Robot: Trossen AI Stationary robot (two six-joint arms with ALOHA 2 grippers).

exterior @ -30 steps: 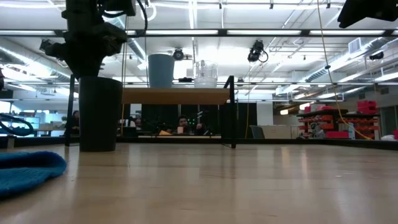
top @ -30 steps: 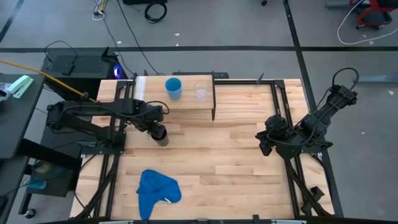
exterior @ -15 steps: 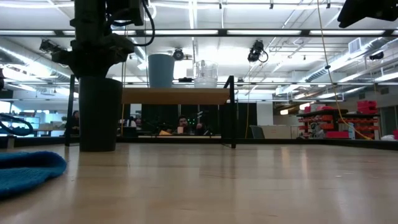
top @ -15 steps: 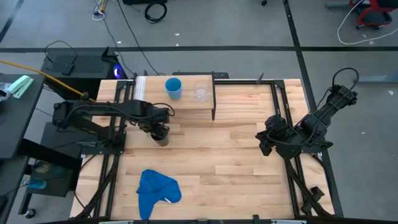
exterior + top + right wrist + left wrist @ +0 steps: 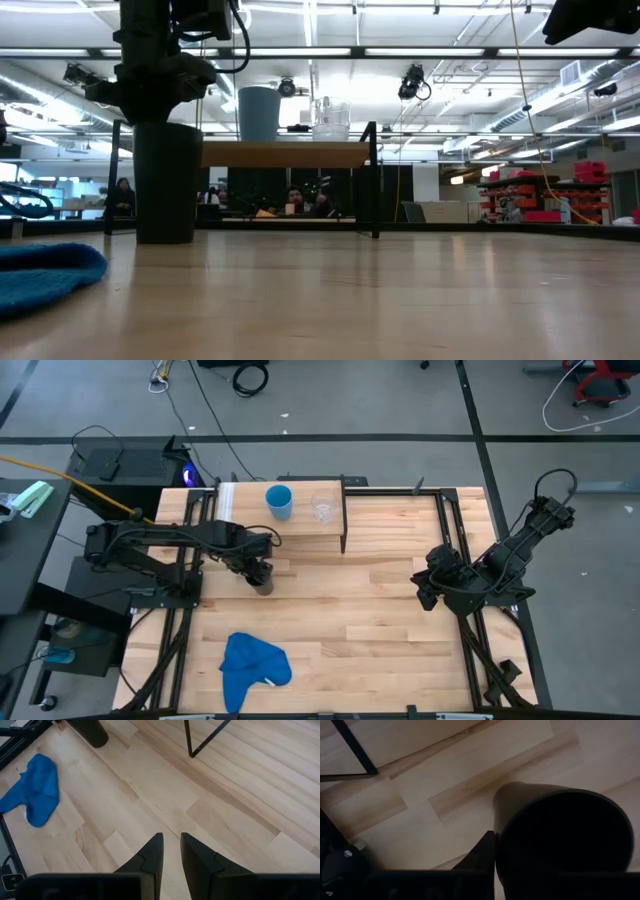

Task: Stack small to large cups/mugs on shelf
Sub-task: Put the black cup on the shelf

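Note:
The black cup (image 5: 262,580) stands upright on the table in front of the shelf's left end, and it takes up the lower right of the left wrist view (image 5: 560,840). My left gripper (image 5: 258,570) is directly over it, pointing down, and shut on it. The light-blue cup (image 5: 279,500) and the clear cup (image 5: 322,509) stand side by side on the shelf (image 5: 240,510), a low wooden board on thin black legs at the table's far edge. My right gripper (image 5: 171,852) waits at the table's right side, open, with nothing between its fingers. My left gripper comes at the black cup from above, pointing down. One finger (image 5: 485,852) lies against the outside of the cup's wall at the rim (image 5: 501,840). The other finger is lost in the cup's dark inside. The cup stands upright with its base (image 5: 167,238) on the table.
A crumpled blue cloth (image 5: 252,665) lies near the table's front left. The shelf's black leg (image 5: 343,540) stands right of the black cup. Bare wood stretches between the two arms.
My left gripper has moved a little toward the table's right, over the black cup. The cup, still upright on the table, has slid slightly toward the right.

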